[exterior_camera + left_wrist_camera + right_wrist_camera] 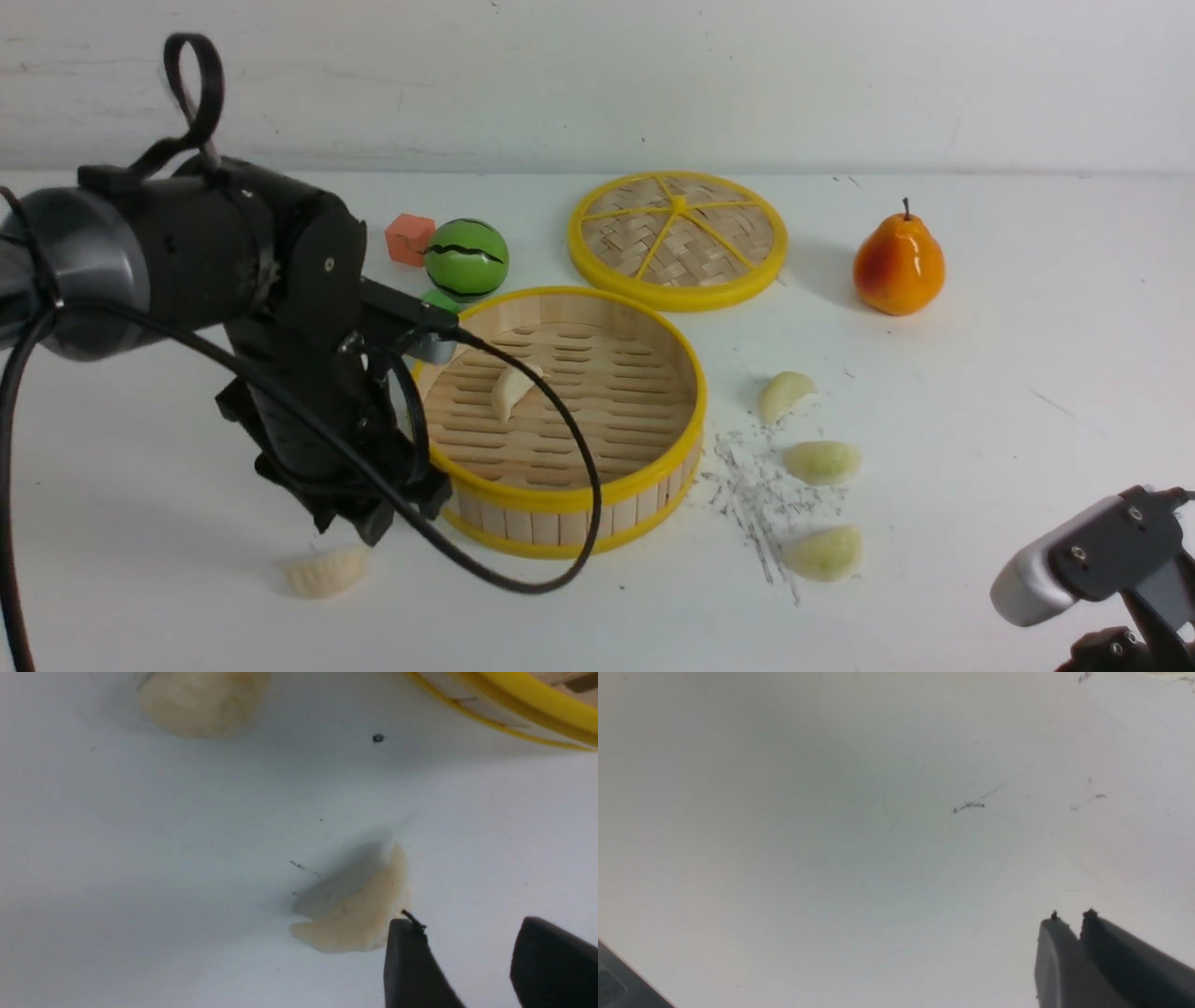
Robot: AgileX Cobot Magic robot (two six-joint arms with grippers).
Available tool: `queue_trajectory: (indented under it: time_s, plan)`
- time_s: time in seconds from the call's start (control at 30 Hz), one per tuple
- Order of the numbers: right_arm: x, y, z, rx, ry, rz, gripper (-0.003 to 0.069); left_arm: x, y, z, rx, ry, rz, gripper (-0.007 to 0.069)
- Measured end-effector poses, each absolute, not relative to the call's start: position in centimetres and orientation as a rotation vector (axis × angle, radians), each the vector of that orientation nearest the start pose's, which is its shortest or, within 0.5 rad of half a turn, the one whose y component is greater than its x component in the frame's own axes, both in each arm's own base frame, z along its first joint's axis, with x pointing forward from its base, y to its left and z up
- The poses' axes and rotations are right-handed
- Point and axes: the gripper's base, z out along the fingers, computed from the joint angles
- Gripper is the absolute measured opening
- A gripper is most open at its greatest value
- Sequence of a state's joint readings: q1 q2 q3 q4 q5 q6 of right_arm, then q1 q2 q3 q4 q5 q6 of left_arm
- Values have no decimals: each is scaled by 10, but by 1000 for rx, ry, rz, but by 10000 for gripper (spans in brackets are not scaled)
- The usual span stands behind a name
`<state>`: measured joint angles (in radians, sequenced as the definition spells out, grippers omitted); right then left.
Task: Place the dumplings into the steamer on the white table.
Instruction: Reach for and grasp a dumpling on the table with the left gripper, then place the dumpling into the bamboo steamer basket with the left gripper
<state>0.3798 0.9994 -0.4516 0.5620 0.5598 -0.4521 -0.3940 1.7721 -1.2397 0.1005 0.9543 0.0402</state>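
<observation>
Left claw released, empty, low beside steamer; cream dumpling just outside it, possibly touching. Right claw clenched, empty, over worktop, well right of steamer.

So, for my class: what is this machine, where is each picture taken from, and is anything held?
It is a robot with two arms, each ending in a gripper. The wide picture looks forward from between the arms; the other two come from cameras on the wrists. On the white table sit a bamboo steamer with one dumpling inside, a woven lid, a pear, a green ball and loose dumplings. The left gripper is open beside a cream dumpling; the right gripper is shut. Neither holds anything.
</observation>
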Motion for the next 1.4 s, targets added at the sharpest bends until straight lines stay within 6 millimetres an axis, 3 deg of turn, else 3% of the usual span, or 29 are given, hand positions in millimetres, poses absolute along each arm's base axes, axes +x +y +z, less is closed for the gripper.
queue_trajectory:
  time_s: [0.23, 0.37, 0.47, 0.57, 0.73, 0.87, 0.93, 1.0, 1.13, 1.2, 1.27, 1.4]
  plan:
    - [143, 86, 219, -544, 2490, 540, 78, 331, -124, 184, 901, 2879, 190, 336]
    - [142, 86, 219, -542, 2495, 548, 83, 335, -124, 163, 936, 2919, 239, 297]
    - [142, 86, 219, -543, 2496, 548, 87, 336, -123, 160, 830, 2959, 242, 195]
    - [142, 86, 219, -543, 2496, 548, 91, 338, -124, 163, 669, 3004, 243, 175]
    - [142, 86, 219, -546, 2494, 547, 94, 340, -132, 196, 508, 3060, 138, 176]
    - [145, 86, 220, -533, 2473, 535, 95, 349, -158, 267, 385, 2858, -285, 176]
    - [145, 85, 220, -528, 2466, 532, 95, 358, -171, 286, 358, 2719, -469, 176]
    - [146, 85, 220, -526, 2464, 530, 96, 367, -182, 293, 326, 2629, -597, 176]
    - [146, 85, 220, -526, 2463, 530, 101, 393, -195, 274, 239, 2542, -681, 176]
    - [146, 85, 220, -525, 2462, 530, 104, 404, -199, 249, 220, 2574, -668, 176]
    - [146, 85, 220, -525, 2462, 530, 104, 409, -200, 230, 213, 2617, -643, 176]
    - [146, 85, 220, -525, 2462, 530, 105, 415, -199, 212, 219, 2634, -594, 176]
